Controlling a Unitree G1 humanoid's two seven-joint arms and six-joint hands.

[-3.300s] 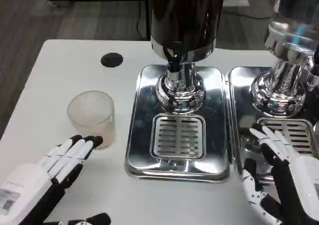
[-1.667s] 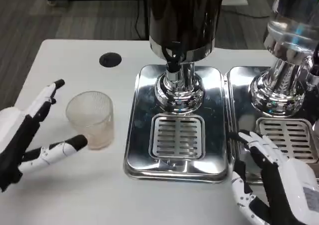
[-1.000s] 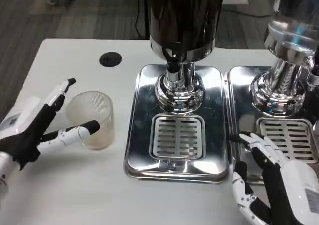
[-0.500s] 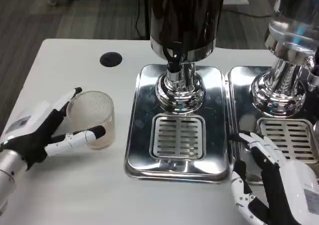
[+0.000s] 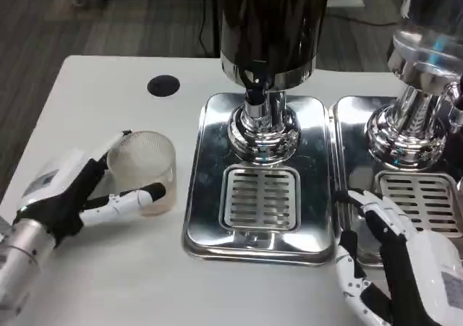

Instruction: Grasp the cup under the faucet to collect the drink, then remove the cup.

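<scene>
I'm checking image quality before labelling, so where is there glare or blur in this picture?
Head view: strong specular glare on the chrome drip tray and dispenser base; the clear tank at right is washed out and soft; the ribbed cup between the left hand fingers stays legible; the right hand is sharp.

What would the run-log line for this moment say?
phase: grasping | left hand: fingers around cup, on table left of drip tray | right hand: open, resting by second tray | cup not yet under faucet
</scene>
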